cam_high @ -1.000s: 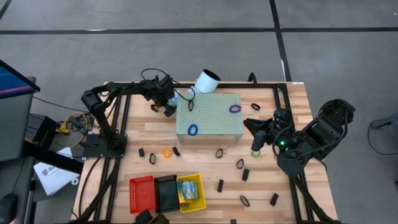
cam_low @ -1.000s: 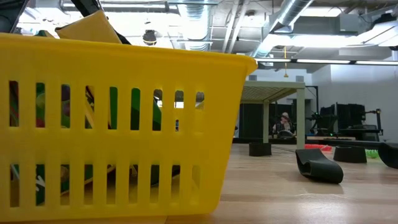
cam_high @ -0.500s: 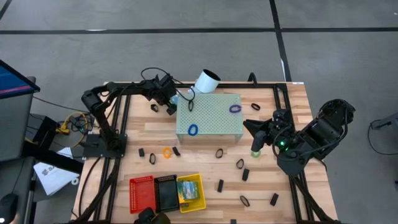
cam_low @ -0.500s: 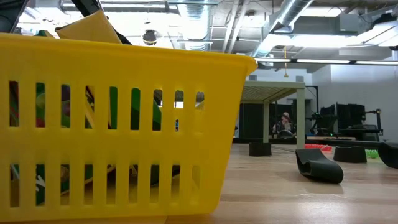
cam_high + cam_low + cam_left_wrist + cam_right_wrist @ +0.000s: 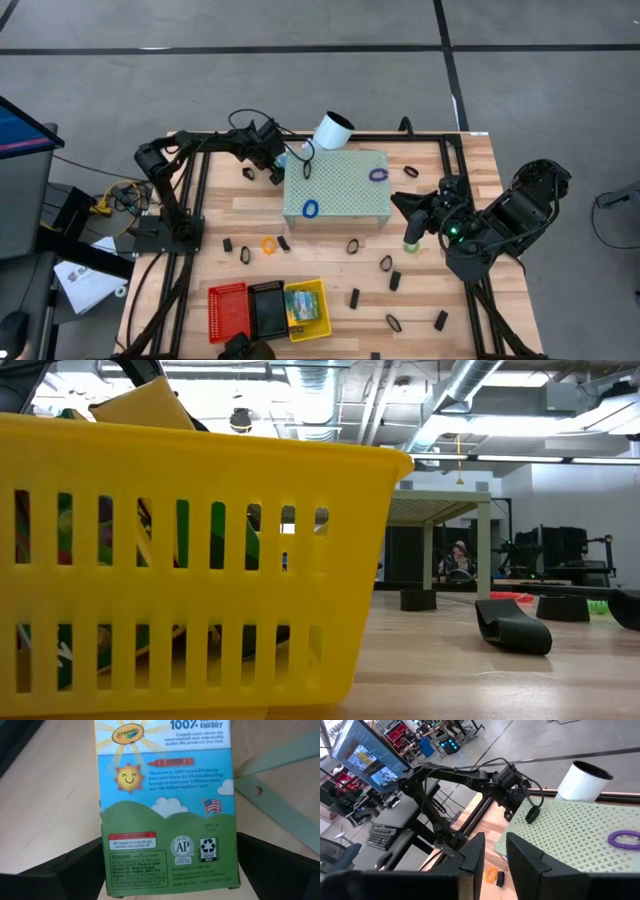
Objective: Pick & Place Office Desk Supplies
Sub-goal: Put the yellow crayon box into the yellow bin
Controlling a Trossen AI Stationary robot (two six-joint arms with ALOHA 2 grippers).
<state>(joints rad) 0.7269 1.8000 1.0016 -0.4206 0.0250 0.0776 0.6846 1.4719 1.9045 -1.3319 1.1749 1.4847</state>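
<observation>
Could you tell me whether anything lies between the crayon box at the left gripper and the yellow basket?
The left gripper is open around the crayon box at the pale green perforated block's far left corner. Toward the yellow basket, only flat items lie on the table: an orange loop and small black clips, easily passed over.

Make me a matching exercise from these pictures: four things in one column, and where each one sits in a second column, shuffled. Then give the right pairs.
Things:
1. purple loop
2. orange loop
3. crayon box
4. white tube

Places:
A. between the left gripper's fingers
B. on top of the pale green perforated block
C. at the block's far edge, tilted, open end up
D. on the bare wooden table, just in front of the block

Right pairs: 1-B, 2-D, 3-A, 4-C
</observation>
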